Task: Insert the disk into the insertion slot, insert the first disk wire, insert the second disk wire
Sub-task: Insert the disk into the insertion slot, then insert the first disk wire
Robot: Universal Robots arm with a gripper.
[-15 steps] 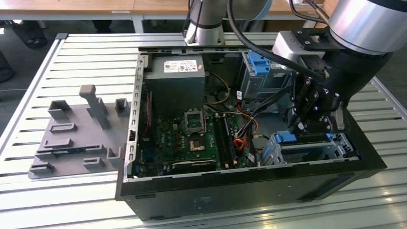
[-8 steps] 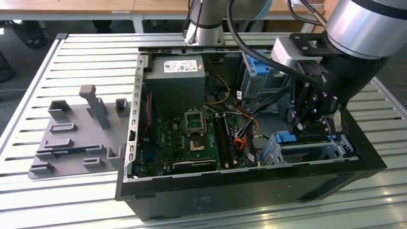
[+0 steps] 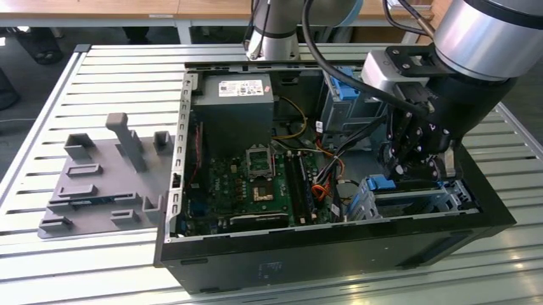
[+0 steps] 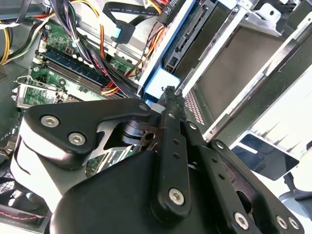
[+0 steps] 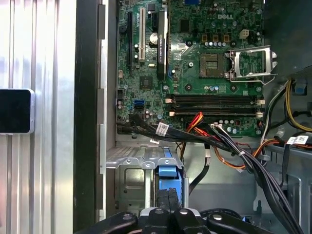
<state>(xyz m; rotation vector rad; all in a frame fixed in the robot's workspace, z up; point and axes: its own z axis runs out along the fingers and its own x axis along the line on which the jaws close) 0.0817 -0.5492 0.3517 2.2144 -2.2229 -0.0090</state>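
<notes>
The disk (image 4: 157,84), framed in its bright blue caddy, lies inside the insertion slot (image 4: 253,53), a low silvery metal cage in the case's near corner at the exterior view's right. Its blue end (image 5: 167,171) pokes out of the cage (image 5: 127,168) toward the motherboard. My gripper (image 4: 168,91) is shut, its black fingertips together against that blue end, with nothing between them. From outside, the gripper (image 3: 409,173) hangs just over the blue caddy (image 3: 382,184) and the cage (image 3: 428,198). A loose flat black cable with a blue plug (image 4: 119,31) hangs beside the disk's connector edge.
A thick bundle of black, red and orange cables (image 5: 219,141) crosses between the motherboard (image 5: 195,58) and the cage. A taller grey cage with blue parts (image 3: 344,95) stands at the back. The power supply (image 3: 233,105) fills the back left. A grey fixture plate (image 3: 102,184) lies left of the case.
</notes>
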